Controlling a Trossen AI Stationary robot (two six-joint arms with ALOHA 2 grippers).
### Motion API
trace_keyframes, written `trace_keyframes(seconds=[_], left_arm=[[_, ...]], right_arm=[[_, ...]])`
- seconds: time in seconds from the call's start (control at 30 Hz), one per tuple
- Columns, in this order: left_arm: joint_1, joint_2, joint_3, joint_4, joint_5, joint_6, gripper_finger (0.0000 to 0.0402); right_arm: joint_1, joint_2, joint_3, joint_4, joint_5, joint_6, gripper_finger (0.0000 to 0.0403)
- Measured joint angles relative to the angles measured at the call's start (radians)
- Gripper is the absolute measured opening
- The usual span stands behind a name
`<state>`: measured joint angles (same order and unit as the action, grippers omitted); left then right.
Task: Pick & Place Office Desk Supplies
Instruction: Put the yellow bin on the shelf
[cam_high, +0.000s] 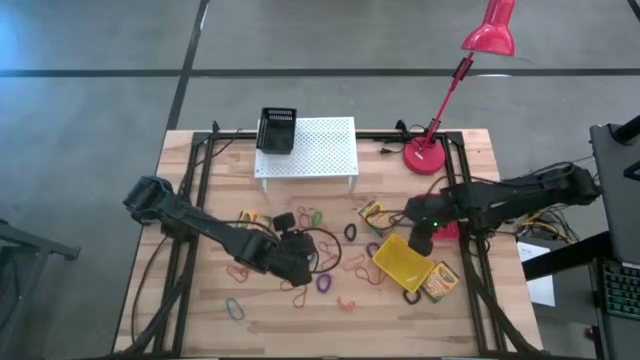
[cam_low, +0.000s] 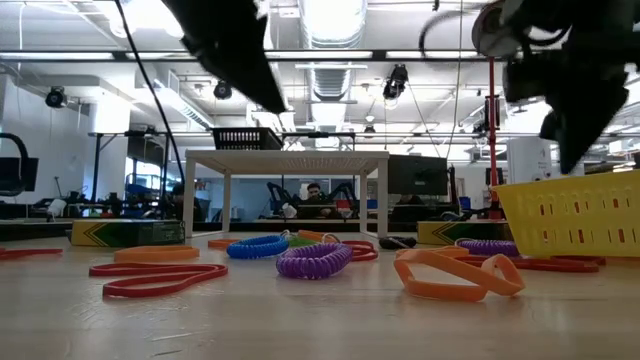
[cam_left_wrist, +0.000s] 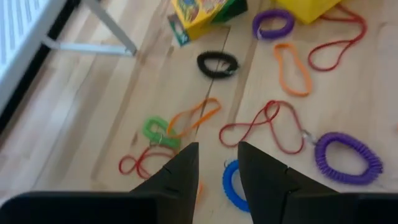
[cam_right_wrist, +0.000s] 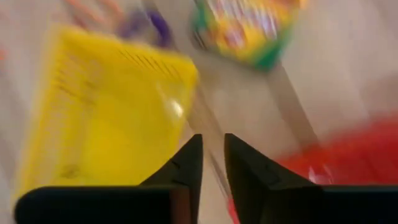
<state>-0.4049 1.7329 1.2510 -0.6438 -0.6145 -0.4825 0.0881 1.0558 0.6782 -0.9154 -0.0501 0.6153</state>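
Many coloured elastic loops lie loose on the wooden table: a purple coil (cam_left_wrist: 348, 158), a blue coil (cam_left_wrist: 231, 186), a black coil (cam_left_wrist: 217, 63) and thin red and orange loops (cam_low: 150, 275). My left gripper (cam_high: 303, 268) (cam_left_wrist: 217, 158) hovers over them, narrowly open and empty, with the blue coil just below its fingertips. My right gripper (cam_high: 420, 243) (cam_right_wrist: 213, 146) hangs between the yellow basket (cam_high: 403, 260) (cam_right_wrist: 106, 106) and a pink-red basket (cam_right_wrist: 348, 149), its fingers a narrow gap apart and empty. Crayon boxes (cam_high: 375, 213) (cam_high: 440, 282) (cam_high: 250, 217) lie flat on the table.
The white perforated rack (cam_high: 310, 148) stands at the far edge with a black basket (cam_high: 277, 130) on top. The red desk lamp (cam_high: 425, 155) stands far right, its base close behind my right arm. Bare wood shows along the near edge (cam_high: 300, 330).
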Motion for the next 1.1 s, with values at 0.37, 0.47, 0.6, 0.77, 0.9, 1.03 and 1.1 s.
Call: trace_keyframes(seconds=[0.37,0.47,0.6,0.77,0.9,1.03,1.1], left_arm=[[0.000,0.000,-0.090,0.058,0.000,-0.037,0.0115],[0.000,0.000,-0.096,0.059,0.001,-0.046,0.0115],[0.000,0.000,-0.096,0.075,0.000,-0.046,0.0115],[0.000,0.000,-0.096,0.076,0.000,-0.046,0.0115],[0.000,0.000,-0.096,0.080,0.000,-0.046,0.0115],[0.000,0.000,-0.096,0.081,0.000,-0.049,0.0115],[0.000,0.000,-0.096,0.081,0.000,-0.050,0.0115]], right_arm=[[0.099,0.241,0.065,-0.014,-0.056,0.022,0.0152],[0.120,0.271,0.081,-0.020,-0.065,0.018,0.0150],[0.131,0.274,0.119,-0.042,-0.059,0.024,0.0139],[0.131,0.217,0.161,-0.051,-0.060,0.047,0.0133],[0.145,0.191,0.159,-0.033,-0.056,0.083,0.0147],[0.169,0.211,0.132,-0.017,-0.056,0.117,0.0168],[0.180,0.233,0.116,0.003,-0.051,0.131,0.0174]])
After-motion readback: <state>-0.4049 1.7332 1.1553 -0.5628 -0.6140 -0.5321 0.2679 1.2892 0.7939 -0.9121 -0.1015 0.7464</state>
